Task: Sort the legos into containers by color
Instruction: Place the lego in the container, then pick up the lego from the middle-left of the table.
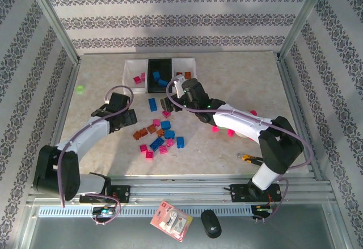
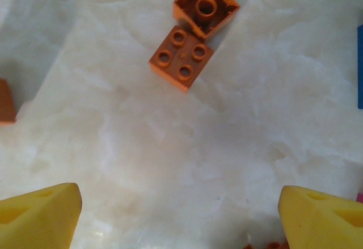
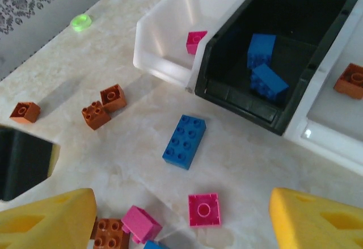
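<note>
Yellow fingertips (image 2: pixel 39 218) of the left gripper (image 2: pixel 181 218), spread wide and empty, frame the small square orange-brown studded plastic brick (image 2: pixel 181 59) lying straight ahead, centred between them, corner-on.

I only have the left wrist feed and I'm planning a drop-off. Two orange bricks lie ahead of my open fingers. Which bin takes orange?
Observer: The right white bin. Two orange bricks already lie in it.
Operator: And the middle one?
Observer: The black bin holds two blue bricks.
Operator: Where is the other arm?
Observer: The right gripper is open and empty, above a loose pink brick just in front of the bins.
</note>
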Tool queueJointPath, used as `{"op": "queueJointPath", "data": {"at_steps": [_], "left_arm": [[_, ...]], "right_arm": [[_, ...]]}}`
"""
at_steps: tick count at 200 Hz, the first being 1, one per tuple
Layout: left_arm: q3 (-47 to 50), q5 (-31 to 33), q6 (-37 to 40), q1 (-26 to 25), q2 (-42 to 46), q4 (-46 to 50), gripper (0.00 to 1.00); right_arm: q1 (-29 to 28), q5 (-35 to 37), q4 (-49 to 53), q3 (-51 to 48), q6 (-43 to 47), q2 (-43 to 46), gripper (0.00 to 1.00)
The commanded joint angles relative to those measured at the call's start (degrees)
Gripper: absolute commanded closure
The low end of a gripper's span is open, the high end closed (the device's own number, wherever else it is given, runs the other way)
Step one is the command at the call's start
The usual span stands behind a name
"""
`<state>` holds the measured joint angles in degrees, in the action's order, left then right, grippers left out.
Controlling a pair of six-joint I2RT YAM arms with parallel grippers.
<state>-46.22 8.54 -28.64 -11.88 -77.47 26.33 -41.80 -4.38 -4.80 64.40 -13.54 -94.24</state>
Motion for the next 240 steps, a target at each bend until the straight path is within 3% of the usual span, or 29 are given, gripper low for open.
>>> {"op": "queueJointPath", "data": {"at_steps": [1,38,61,137,166,240], "left_arm": [[-4.3,-1.1,7.4,1.5,-4.4,-2.3,0.16],[-7.9,0.6,13.9,2.8,-12.3,-6.3,0.24],[-12.2,0.4,18.6,3.6,-17.9,-3.8,0.3],[-17.8,-0.7,22.5,6.3,-28.0,-0.9,0.43],[-18.1,-1.9,21.7,6.3,-28.2,-0.7,0.65],[-18.3,-5.5,18.7,2.9,-17.7,2.5,0.7]], "right_arm": [[-1.0,-0.5,-1.2,-0.8,-0.5,2.4,0.2],[-1.2,-1.6,-2.0,-0.1,-1.3,1.4,0.19],[-1.4,-2.4,-1.8,0.6,-1.1,1.1,0.19],[-1.5,-1.7,-1.8,-0.1,-2.4,0.3,0.19],[-1.5,-1.5,-1.6,-0.2,-2.6,0.1,0.19],[-1.5,0.3,-1.4,-1.7,-2.0,3.7,0.19]]}}
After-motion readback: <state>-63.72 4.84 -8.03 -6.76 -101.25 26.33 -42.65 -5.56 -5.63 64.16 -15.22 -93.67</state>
